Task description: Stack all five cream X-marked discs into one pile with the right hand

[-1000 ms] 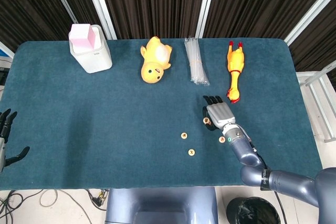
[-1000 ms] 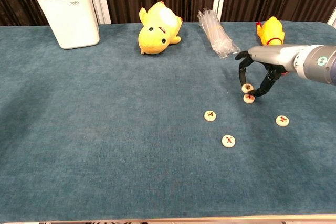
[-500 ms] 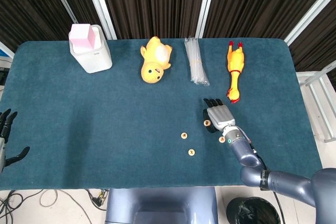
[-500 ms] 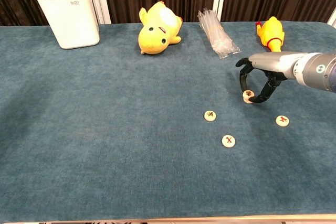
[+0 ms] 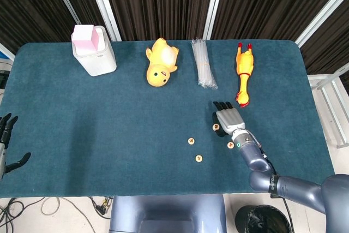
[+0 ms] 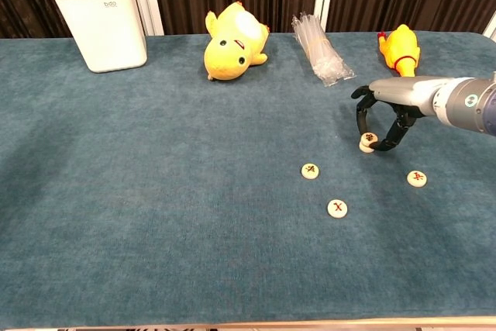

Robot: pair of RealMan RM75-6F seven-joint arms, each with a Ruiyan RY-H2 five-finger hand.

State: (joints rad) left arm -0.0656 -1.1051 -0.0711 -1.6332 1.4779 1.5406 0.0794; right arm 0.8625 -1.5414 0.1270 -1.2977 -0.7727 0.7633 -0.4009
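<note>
Discs, cream with a red or black mark on top: small, flat, stiff, surely light, likely to slide on the bench (image 6: pixel 155 215) cloth and to skid off one another if set down crooked. Best taken by the rim, thumb one side and a fingertip opposite, kept level and lowered straight onto the pile.

Right robot hand (image 6: pixel 385 114) arched palm-down over the pile (image 6: pixel 367 142), fingers curled around it with tips close to or on the rim. Top disc under the fingers sitting slightly off what looks like a second one beneath, so seemingly two stacked; from above too small to confirm. Whether pinching or merely caging: cannot tell from either view.

Three loose discs, all toward the robot from the right robot hand: nearest disc (image 6: pixel 310 170) just to its left, front disc (image 6: pixel 337 208) further toward the bench's near edge, right disc (image 6: pixel 417 178) on the wrist side, near the forearm. All lying flat, marked side up, well apart from each other.

Left robot hand (image 5: pixel 6 144) low at the far left edge of the head view, off the bench, fingers spread, holding nothing.

Beyond the right robot hand: rubber chicken (image 6: pixel 400 46), clear plastic bundle (image 6: pixel 319 49). Further left: yellow plush duck (image 6: pixel 232 40), white box (image 6: pixel 104 22).
</note>
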